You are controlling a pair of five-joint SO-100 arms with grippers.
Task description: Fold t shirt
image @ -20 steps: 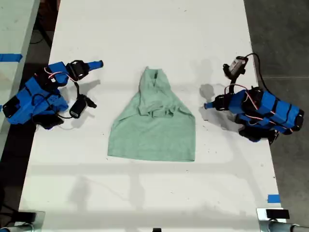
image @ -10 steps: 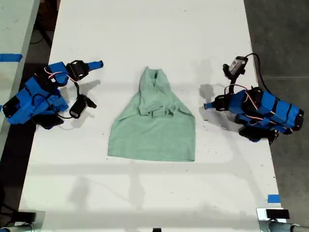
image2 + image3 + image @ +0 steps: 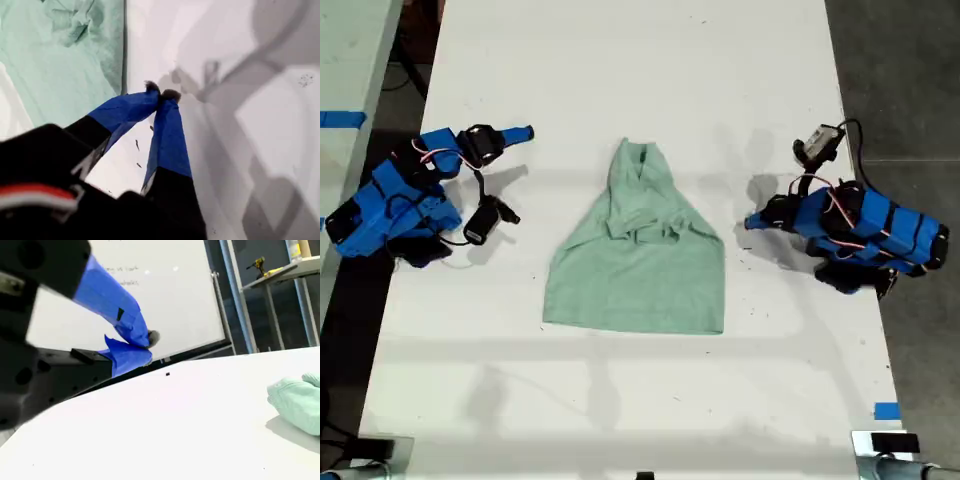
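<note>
My first gripper [image 3: 161, 94] is clenched with nothing in it. The two blue-taped fingertips [image 3: 170, 130] meet at a point just above the bare white tabletop [image 3: 280, 140]. Right next to that tip is the pale mint-green wrinkled fabric t shirt [image 3: 60, 75], with its straight side edge running just beside the jaws but not touching them. In the exterior view this gripper [image 3: 750, 220] is the one on the blue arm [image 3: 865, 235] to the shirt's right, nose pointed at the shirt with a small strip of table between them.

My second gripper [image 3: 145, 345] looks shut too, tips pressed together and empty. It's held low, looking across the table, and only a rounded bit of the shirt [image 3: 300, 400] shows off to one side, well apart from the jaws. Behind it there's a big whiteboard [image 3: 165, 290] on a stand. In the exterior view that gripper [image 3: 525, 132] is on the other blue arm [image 3: 395, 205], out past the shirt's left side and about level with the collar end, with a clear gap to the cloth.

The shirt [image 3: 635, 270] lies flat in the middle of the long white table [image 3: 620, 60], between the two arms. The narrow collar end points to the top of the exterior view and the wide hem to the bottom. There's a bunched-up ridge of wrinkles across it about halfway down. Neither gripper is touching it.

A small piece of blue tape [image 3: 886, 410] sits at the table edge, well beyond the shirt's hem corner on the exterior view's right.
</note>
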